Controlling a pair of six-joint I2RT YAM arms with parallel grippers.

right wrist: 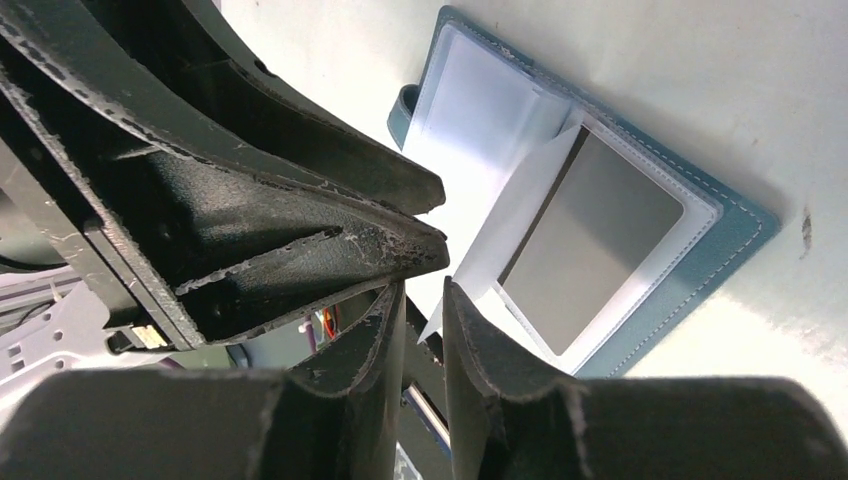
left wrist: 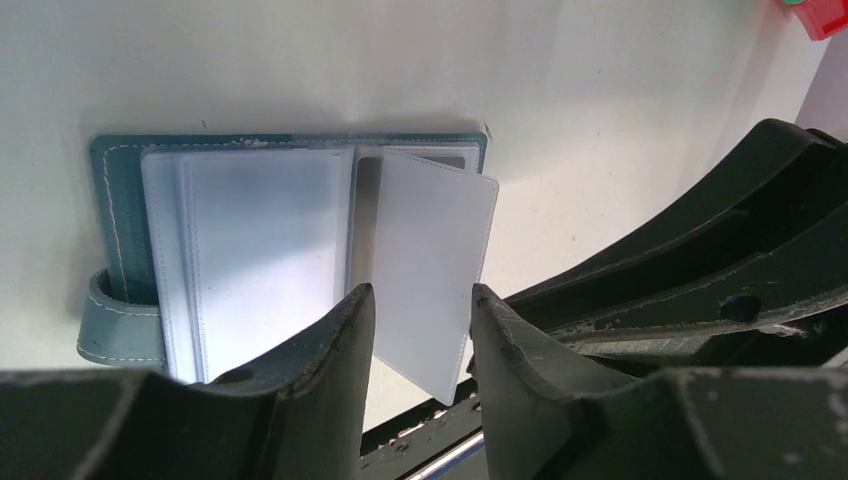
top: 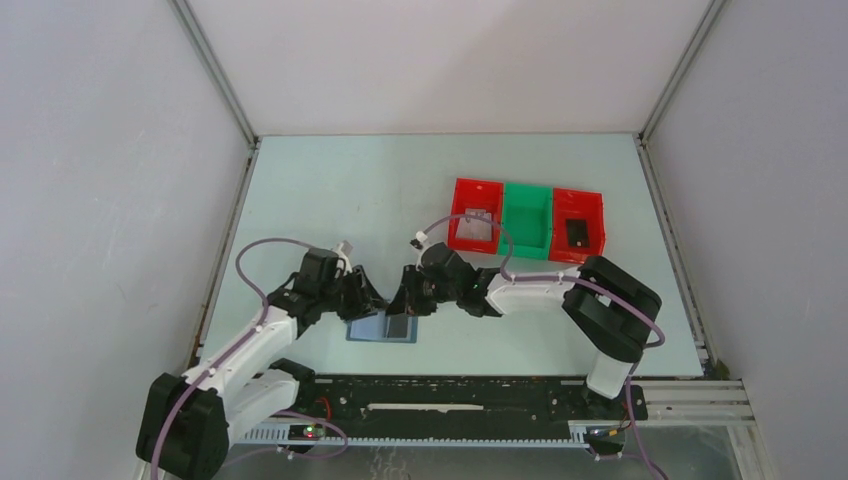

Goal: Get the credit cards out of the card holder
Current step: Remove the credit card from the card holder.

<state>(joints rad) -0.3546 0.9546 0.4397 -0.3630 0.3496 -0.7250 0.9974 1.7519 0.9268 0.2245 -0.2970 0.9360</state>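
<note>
Card holder [left wrist: 105,200] lies open, teal, sleeve [left wrist: 430,260] lifted; left claw [left wrist: 420,295] parted, right claw [right wrist: 425,285] unclear.

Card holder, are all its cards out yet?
Not yet. Done: a silvery card lies in the left red bin, a black card in the right red bin. In hand: the left gripper and right gripper sit at the open card holder, one clear sleeve lifted. Still to do: a grey card sits inside its pocket.

Card holder [top: 381,327] on table [top: 330,190], bins [top: 527,220] behind, rightward
</note>
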